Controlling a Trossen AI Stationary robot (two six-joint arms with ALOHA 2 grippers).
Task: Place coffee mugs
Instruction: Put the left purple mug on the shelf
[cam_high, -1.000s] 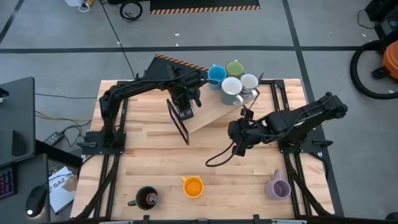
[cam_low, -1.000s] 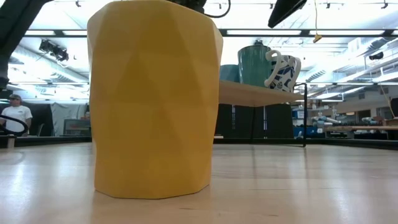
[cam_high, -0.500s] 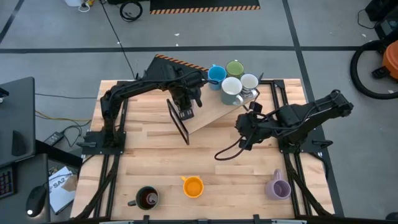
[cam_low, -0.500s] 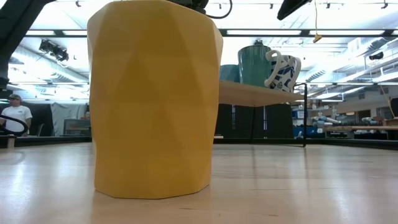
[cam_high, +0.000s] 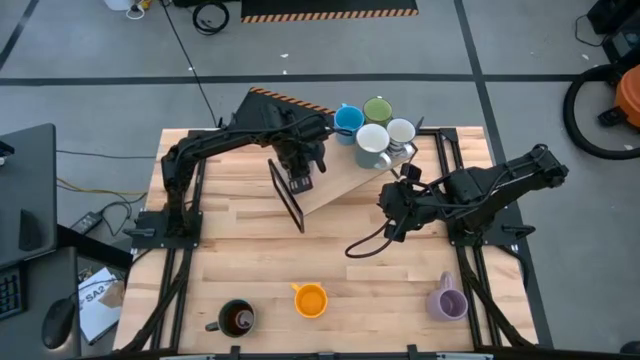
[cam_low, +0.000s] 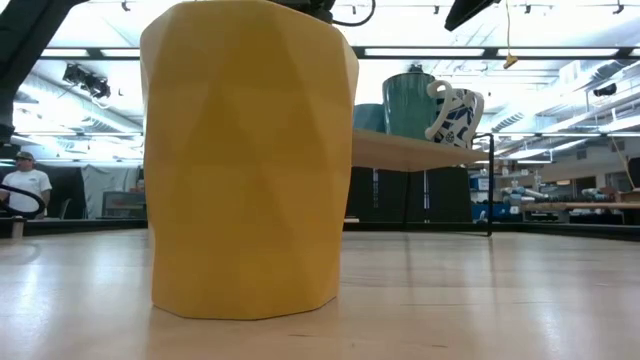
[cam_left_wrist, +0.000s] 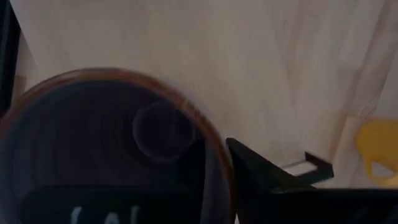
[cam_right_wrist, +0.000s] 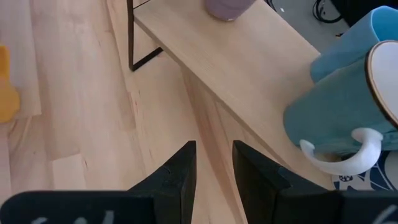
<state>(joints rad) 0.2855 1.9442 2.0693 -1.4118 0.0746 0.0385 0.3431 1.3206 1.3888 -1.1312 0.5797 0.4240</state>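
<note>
A lavender mug (cam_left_wrist: 112, 149) with a brown rim stands on the left part of the raised wooden shelf (cam_high: 340, 178); its base also shows in the right wrist view (cam_right_wrist: 227, 6). My left gripper (cam_high: 300, 180) points down over it, part open, one finger inside the rim and one outside. Blue (cam_high: 348, 120), green (cam_high: 378, 108), teal-grey (cam_high: 372, 145) and patterned white (cam_high: 400, 132) mugs stand on the shelf's far right end. Orange (cam_high: 311, 300), dark (cam_high: 236, 318) and lavender (cam_high: 447, 302) mugs stand near the table's front edge. My right gripper (cam_right_wrist: 214, 158) hovers part open by the shelf's right end, holding nothing. My left gripper comes at the lavender mug from above, its fingers astride the mug's wall at the rim (cam_left_wrist: 214, 155). The outer finger (cam_left_wrist: 261, 177) stands right beside the rim. Whether either finger touches the wall I cannot tell. The mug stands upright on the shelf.
The shelf rests on black metal legs (cam_high: 288, 205). A black cable (cam_high: 365, 245) loops in the air by my right arm. In the low view the orange mug (cam_low: 245, 160) fills the foreground. A person (cam_low: 25, 185) sits far behind the table.
My right gripper has drawn back a little toward the table's right edge and risen slightly, then held still. The mugs have stayed where they were.
</note>
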